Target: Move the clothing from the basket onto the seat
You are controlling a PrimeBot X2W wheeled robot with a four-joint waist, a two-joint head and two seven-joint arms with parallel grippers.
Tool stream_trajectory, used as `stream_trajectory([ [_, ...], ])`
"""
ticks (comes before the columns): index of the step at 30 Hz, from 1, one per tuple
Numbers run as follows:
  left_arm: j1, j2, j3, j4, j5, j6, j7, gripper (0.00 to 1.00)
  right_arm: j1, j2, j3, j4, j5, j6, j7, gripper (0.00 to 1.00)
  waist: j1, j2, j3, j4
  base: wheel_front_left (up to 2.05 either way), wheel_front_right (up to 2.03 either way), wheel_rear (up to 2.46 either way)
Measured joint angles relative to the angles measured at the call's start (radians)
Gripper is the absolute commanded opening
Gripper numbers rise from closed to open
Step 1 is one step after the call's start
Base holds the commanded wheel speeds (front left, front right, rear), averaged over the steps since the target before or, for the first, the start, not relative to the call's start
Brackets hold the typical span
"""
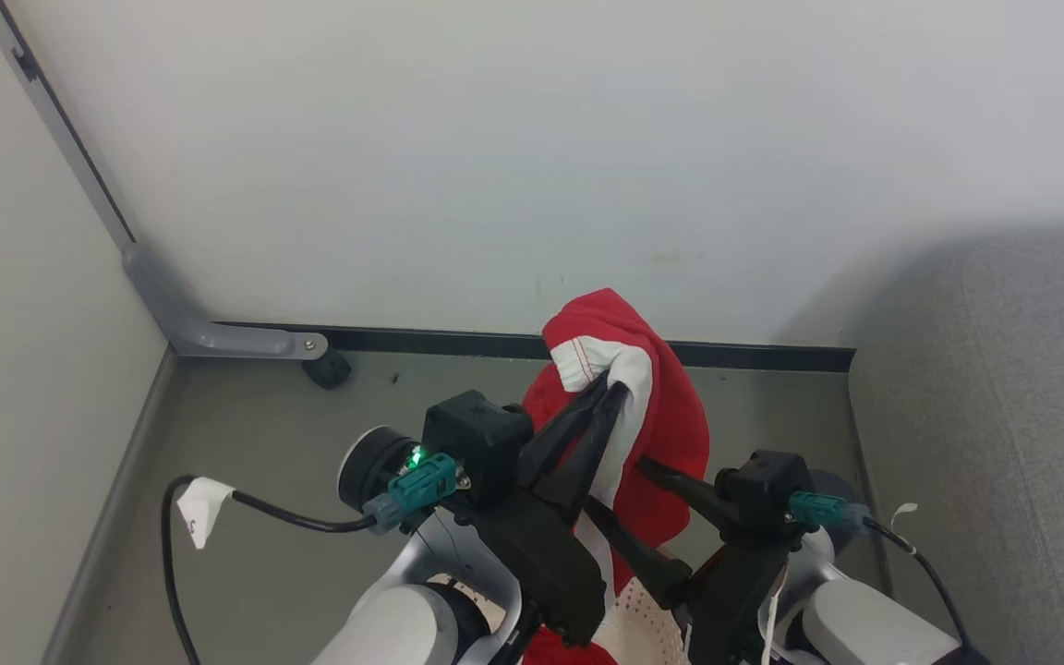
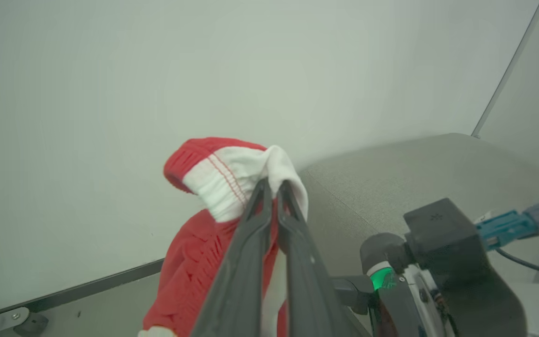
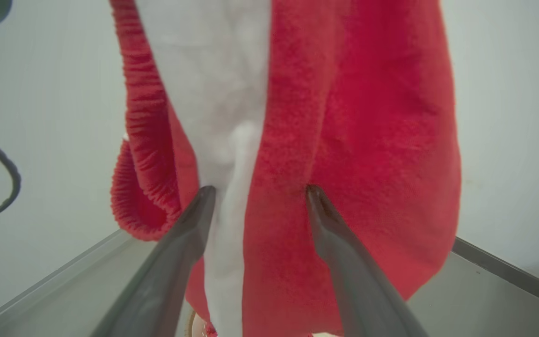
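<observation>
Left gripper (image 2: pixel 273 185) jaws pinch the white hem of the clothing (image 2: pixel 190 262), which hangs in the air; right gripper (image 3: pixel 260 192) jaws stand wide at its fabric, the seat (image 1: pixel 1003 416) to the right

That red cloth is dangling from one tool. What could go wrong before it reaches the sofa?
1. The left tool pinches the red garment only by its white-trimmed edge, right at the fingertips; it might slip and drop to the floor, short of the seat.
2. The open right tool has its fingers right at the hanging fabric, so the cloth could snag on them when the left arm swings away.
</observation>
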Motion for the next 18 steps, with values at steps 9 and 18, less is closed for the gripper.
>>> stream_trajectory([
  [9,0.0,-0.002,-0.025,-0.004,-0.013,0.0,0.016,0.0,-0.082,0.02,0.038,0.088,0.025,0.0,-0.028,0.0,0.0,0.0001,0.006,0.013,0.0,0.0,0.0],
  [18,0.0,-0.003,-0.012,-0.002,-0.014,0.01,0.021,0.0,-0.091,0.011,0.053,0.121,0.045,0.0,-0.095,0.0,0.0,0.0001,0.009,0.011,0.0,0.0,0.0],
])
